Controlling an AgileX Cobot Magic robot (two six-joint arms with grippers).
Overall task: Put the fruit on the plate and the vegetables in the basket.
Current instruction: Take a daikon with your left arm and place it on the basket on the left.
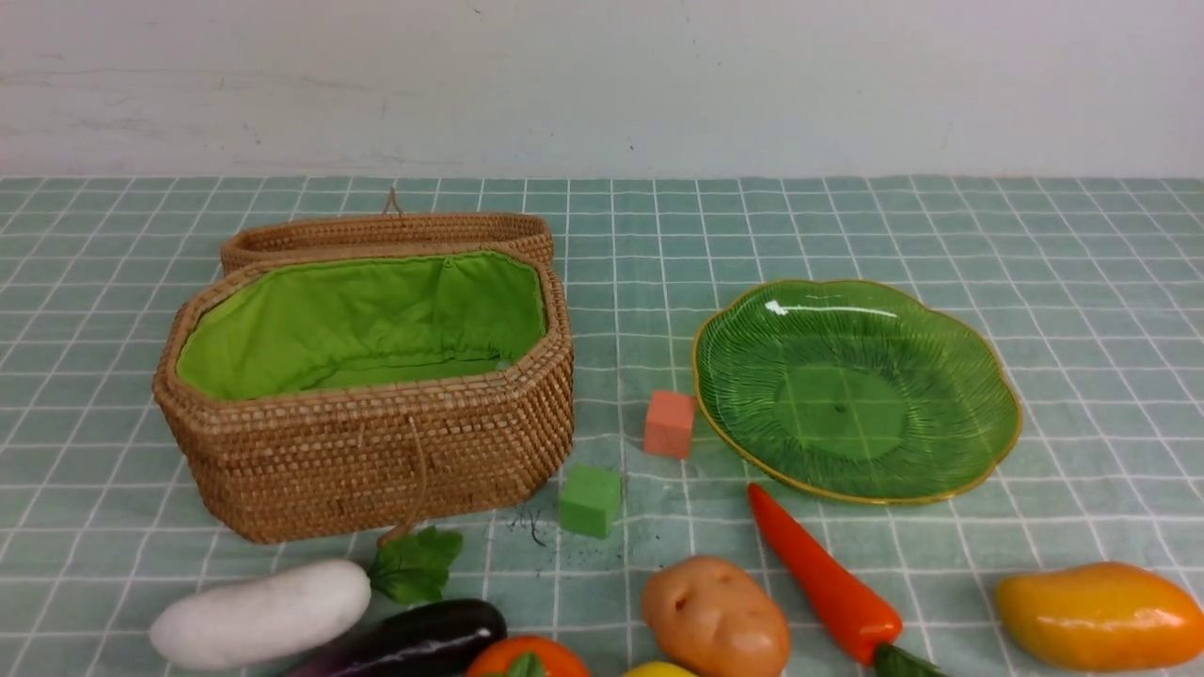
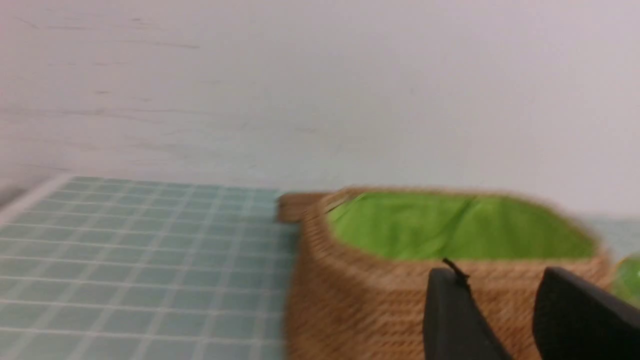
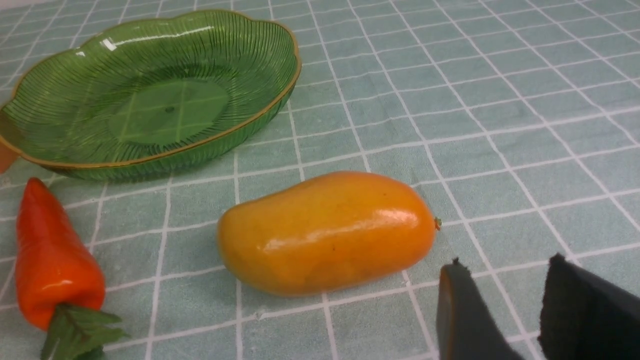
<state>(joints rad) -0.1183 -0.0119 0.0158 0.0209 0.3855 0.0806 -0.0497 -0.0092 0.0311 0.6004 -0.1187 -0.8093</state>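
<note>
mango (image 3: 327,232) | near plate (image 3: 150,150) | right pincer (image 3: 505,262) parted, empty

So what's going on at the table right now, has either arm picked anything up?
Nothing is picked up yet. Both grippers are open and empty: the left gripper faces the basket, whose lid is folded back, and the right gripper is beside the mango. No produce shows in the basket or on the plate. The radish, eggplant, persimmon, lemon, potato, carrot and mango all lie on the cloth.
</note>
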